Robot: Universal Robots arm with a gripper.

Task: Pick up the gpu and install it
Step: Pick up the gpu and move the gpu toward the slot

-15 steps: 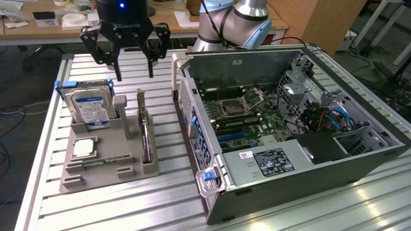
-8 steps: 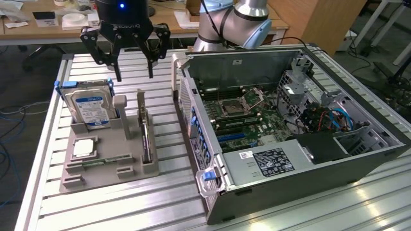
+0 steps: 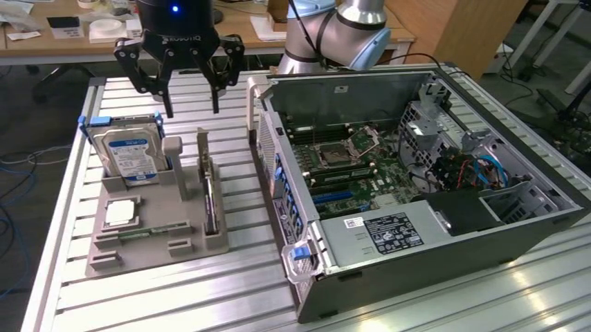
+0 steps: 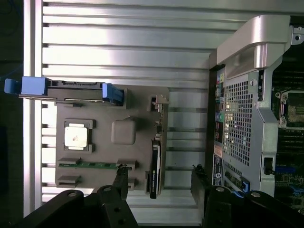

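The gpu (image 3: 210, 202) is a thin dark card standing on edge in a slot on the right side of the grey holder (image 3: 152, 249) on the table. In the wrist view the gpu (image 4: 155, 167) is a slim dark strip running along the holder's edge nearest the computer case. My gripper (image 3: 189, 104) hangs above the right side of the holder, well above the card, open and holding nothing. Looking down, the gripper (image 4: 160, 183) has its dark fingertips (image 4: 121, 176) to either side of the card's near end. The open computer case (image 3: 416, 180) lies on its side with the motherboard (image 3: 356, 166) exposed.
The holder also carries a silver hard drive (image 3: 129, 155) with blue rails, a small square silver chip (image 3: 120, 213) and a green memory stick (image 3: 143, 235). The case's metal wall (image 4: 242, 118) stands close beside the holder. A desk with clutter (image 3: 83, 28) lies behind the table.
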